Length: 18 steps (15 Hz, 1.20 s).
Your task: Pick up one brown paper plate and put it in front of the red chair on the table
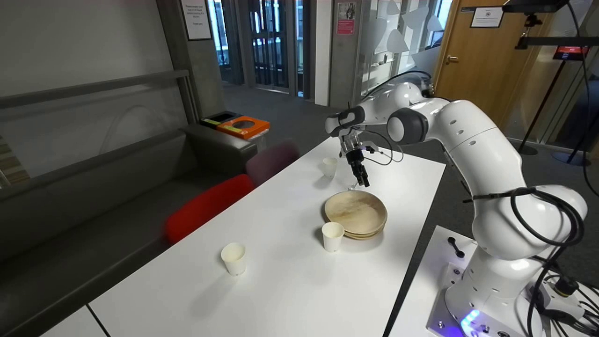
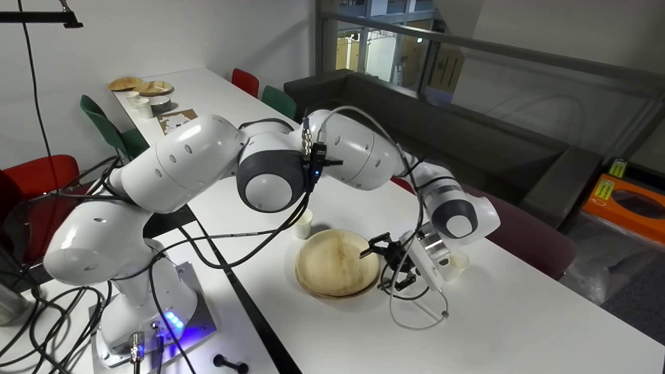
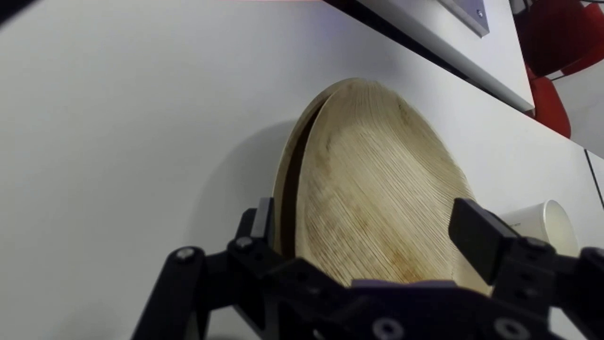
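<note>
A white robot arm [image 1: 486, 140] reaches over a long white table [image 1: 290, 299]. Its fingers [image 3: 479, 236] are spread wide and grip nothing; in the wrist view they appear on either side of the brown paper plate [image 3: 377, 189], though whether either one touches it cannot be told. The plate lies on top of a low stack of like plates [image 1: 358, 237], slightly askew, with a dark gap under its rim on one side. A white cup [image 1: 332, 237] stands just beside the stack.

The task seems to be at its start: the fingers are near, but the plate is not yet lifted. Left to do, as far as can be judged: grip only the top plate, raise it, and carry it across to the red chair [image 1: 208, 208] at the opposite long edge, where no plate lies.

A framed sign [image 1: 195, 18], a poster [image 1: 346, 26] and a notice [image 1: 486, 17] on a wooden door [image 1: 482, 70] bear writing too small to read (the yellow labels [image 2: 604, 188] on an orange-topped box [image 2: 631, 208] are equally unclear). No brand can be made out.
</note>
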### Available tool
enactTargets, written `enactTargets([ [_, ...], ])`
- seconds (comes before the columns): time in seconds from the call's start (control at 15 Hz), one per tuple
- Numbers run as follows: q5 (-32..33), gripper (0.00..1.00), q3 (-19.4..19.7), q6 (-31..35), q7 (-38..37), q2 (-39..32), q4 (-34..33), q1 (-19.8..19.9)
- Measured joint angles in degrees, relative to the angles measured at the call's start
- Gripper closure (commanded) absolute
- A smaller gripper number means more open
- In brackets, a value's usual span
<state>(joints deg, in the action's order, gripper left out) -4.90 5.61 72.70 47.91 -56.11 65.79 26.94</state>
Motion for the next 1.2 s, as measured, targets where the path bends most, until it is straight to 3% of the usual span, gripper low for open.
enactTargets([
  [1.2, 0.5, 0.0, -0.1, 0.0, 0.3, 0.0, 2.1, -1.3],
])
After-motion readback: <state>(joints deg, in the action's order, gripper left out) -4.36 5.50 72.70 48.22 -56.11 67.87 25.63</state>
